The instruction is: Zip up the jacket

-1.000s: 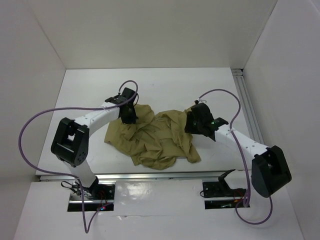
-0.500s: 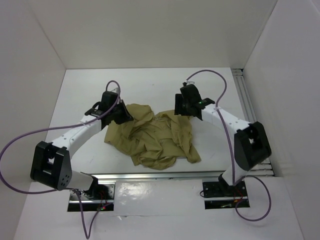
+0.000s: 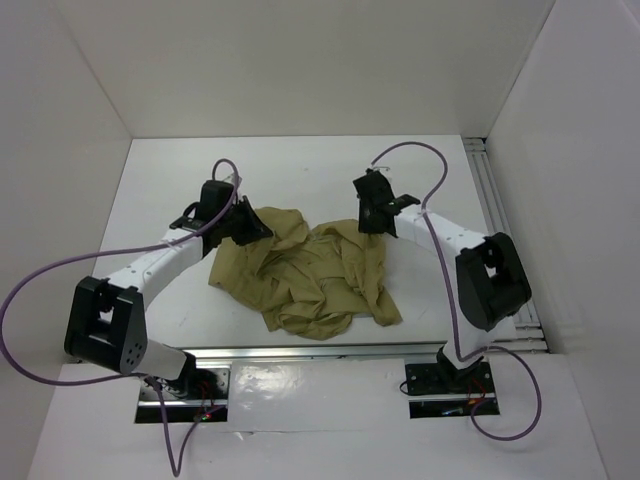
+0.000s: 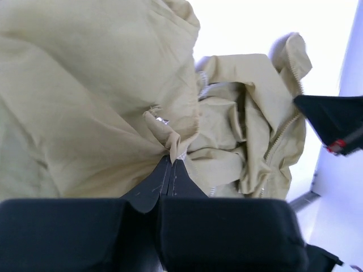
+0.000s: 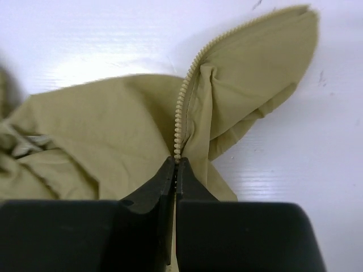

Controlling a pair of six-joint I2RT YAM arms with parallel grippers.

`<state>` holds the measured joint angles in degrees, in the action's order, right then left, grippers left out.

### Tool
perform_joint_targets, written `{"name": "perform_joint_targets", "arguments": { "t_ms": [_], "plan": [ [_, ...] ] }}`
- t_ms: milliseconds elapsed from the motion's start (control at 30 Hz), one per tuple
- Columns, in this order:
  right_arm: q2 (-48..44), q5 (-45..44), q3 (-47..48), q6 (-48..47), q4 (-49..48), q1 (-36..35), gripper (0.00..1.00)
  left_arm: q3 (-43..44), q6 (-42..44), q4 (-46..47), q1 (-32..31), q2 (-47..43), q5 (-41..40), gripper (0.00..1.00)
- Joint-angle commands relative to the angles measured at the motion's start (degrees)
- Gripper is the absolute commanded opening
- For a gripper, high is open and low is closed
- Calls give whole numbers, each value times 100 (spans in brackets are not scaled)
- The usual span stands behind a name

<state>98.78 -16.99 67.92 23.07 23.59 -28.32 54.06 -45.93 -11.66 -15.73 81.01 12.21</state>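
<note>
The left pincer (image 4: 170, 160) is pinched shut on a jacket (image 3: 310, 275) fold at ten o'clock, the right pincer (image 5: 176, 162) on zipper teeth (image 5: 181, 110) at two; I'd pull apart slowly.

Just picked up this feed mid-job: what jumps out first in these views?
The crumpled olive-tan jacket, heaped in the centre of the top view, draws the eye first. The right gripper is shut on its far right edge, pinching the cloth right at a row of zipper teeth. The left gripper is shut on a bunched fold at the jacket's far left corner.
</note>
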Motion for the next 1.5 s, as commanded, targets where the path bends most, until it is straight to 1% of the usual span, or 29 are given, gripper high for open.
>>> {"name": "perform_joint_targets", "arguments": {
  "t_ms": [0, 167, 200, 267, 333, 367, 433, 467, 500, 533, 567, 633, 733, 833, 867, 900, 933, 967, 1000, 1033, 1067, 1167, 1233, 1267, 1300, 1367, 1400, 1433, 1467],
  "plan": [
    [-745, -217, 283, 48, -39, -95, 0, 87, -232, 611, 43, 177, 527, 0],
    [-1378, -77, 477, -21, 128, -402, 0, 254, -574, 1182, 96, 354, 932, 0],
    [-1501, 28, 407, -22, 128, -472, 0, 254, -627, 1697, 96, 293, 1072, 0],
    [-1878, 248, 100, -83, -13, -613, 0, -18, -776, 2148, 96, 214, 1389, 0],
    [-2203, 589, -312, -83, -188, -859, 5, -289, -829, 2465, 96, 82, 1442, 0],
    [-2205, 749, -515, -83, -284, -860, 5, -413, -830, 2536, 96, 20, 1390, 0],
    [-2451, 1248, -936, -83, -573, -1096, 12, -859, -899, 2668, 158, -198, 1311, 0],
    [-2451, 1399, -1347, -83, -662, -1167, 17, -1010, -900, 2747, 218, -261, 1250, 0],
    [-2504, 1496, -1517, -22, -663, -1289, 29, -1134, -970, 2748, 297, -261, 1249, 0],
    [-2443, 1610, -1640, -22, -663, -1290, 31, -1231, -970, 2748, 298, -331, 1249, 0],
    [-2390, 1803, -1729, -22, -663, -1351, 31, -1371, -970, 2687, 368, -332, 1249, 0],
    [-2303, 1805, -1791, -22, -523, -1352, 31, -1450, -970, 2441, 421, -437, 1118, 0],
    [-2302, 1551, -1555, -259, -216, -1352, 30, -1451, -970, 2003, 473, -560, 810, 0],
    [-2198, 1208, -1124, -470, -162, -1352, 31, -1311, -909, 1843, 474, -560, 687, 0],
    [-2101, 1094, -984, -531, -162, -1352, 36, -1311, -909, 1773, 474, -560, 687, 0],
    [-1961, 902, -835, -532, -75, -1352, 45, -1250, -909, 1773, 474, -560, 687, 0],
    [-1785, 821, -485, -532, -74, -1352, 63, -1249, -909, 1773, 474, -560, 687, 0],
    [-1392, 820, -316, -532, 4, -1352, 68, -1197, -909, 1720, 526, -560, 687, 0],
    [-1171, 594, -149, -453, 101, -1352, 71, -1196, -909, 1720, 527, -508, 687, 0],
    [-951, 531, 174, -383, 154, -1352, 71, -1144, -909, 1720, 527, -508, 687, 0],
    [-548, 470, 291, -382, 154, -1352, 71, -1144, -909, 1668, 527, -508, 687, 0],
    [94, 407, 503, -321, -12, -1352, 71, -1144, -970, 1606, 527, -455, 687, 0],
    [368, 250, 669, -321, -65, -1352, 69, -1144, -970, 1606, 579, -403, 687, 0],
    [613, 136, 731, -321, -66, -1352, 67, -1144, -970, 1606, 579, -402, 687, 0],
    [720, 13, 792, -242, 4, -1352, 62, -1144, -970, 1606, 579, -402, 687, 0],
    [844, -111, 863, -242, 84, -1352, 57, -1144, -970, 1606, 579, -402, 687, 0],
    [844, -111, 863, -189, 84, -1352, 49, -1144, -970, 1606, 579, -350, 687, 0],
    [766, -198, 776, -119, 84, -1352, 31, -1091, -970, 1606, 632, -349, 687, 0],
    [530, -269, 697, -119, 84, -1404, 22, -1091, -970, 1553, 632, -349, 687, 0]
  ]
}}
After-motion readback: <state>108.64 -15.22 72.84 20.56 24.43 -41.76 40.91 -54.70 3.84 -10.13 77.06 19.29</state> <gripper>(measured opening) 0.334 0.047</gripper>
